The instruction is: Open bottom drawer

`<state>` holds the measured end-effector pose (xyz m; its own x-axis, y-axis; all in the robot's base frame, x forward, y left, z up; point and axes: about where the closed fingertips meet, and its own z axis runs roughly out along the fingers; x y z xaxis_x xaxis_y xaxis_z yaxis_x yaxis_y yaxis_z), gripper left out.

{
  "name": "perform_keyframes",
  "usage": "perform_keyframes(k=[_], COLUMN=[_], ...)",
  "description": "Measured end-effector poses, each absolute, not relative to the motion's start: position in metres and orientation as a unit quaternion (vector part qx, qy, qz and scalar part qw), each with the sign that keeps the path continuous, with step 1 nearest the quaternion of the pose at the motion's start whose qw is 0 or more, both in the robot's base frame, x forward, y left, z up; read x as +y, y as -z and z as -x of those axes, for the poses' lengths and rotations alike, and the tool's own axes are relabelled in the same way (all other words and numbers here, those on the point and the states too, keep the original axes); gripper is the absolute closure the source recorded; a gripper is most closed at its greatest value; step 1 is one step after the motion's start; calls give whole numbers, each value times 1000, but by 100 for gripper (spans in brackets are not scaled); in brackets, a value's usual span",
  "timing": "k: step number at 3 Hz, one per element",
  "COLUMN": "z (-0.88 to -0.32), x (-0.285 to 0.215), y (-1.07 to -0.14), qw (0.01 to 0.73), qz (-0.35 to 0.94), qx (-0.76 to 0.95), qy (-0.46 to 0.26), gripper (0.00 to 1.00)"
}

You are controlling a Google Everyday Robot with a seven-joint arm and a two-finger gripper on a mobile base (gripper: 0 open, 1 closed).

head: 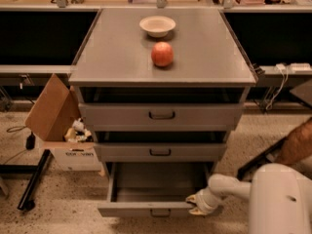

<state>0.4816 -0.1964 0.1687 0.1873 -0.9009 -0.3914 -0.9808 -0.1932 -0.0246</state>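
The grey metal cabinet (161,67) has three drawers. The bottom drawer (156,206) is pulled well out, its empty inside showing, with a small dark handle (159,212) at the centre of its front. The middle drawer (160,151) and top drawer (161,115) stick out only a little. My gripper (194,204) is at the right end of the bottom drawer's front edge, touching its top rim. My white arm (273,199) reaches in from the lower right.
A red apple (162,54) and a white bowl (157,26) sit on the cabinet top. An open cardboard box (58,126) stands on the floor to the left. A dark stand leg (34,179) lies at lower left. A person's leg (297,143) shows at right.
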Motion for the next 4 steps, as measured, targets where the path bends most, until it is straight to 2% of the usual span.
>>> perform_keyframes(k=[1, 4], z=[-482, -482], x=[-196, -196], y=[-169, -169], qw=[136, 136], qz=[758, 758], qx=[620, 620], qy=[-147, -147], gripper=[81, 12])
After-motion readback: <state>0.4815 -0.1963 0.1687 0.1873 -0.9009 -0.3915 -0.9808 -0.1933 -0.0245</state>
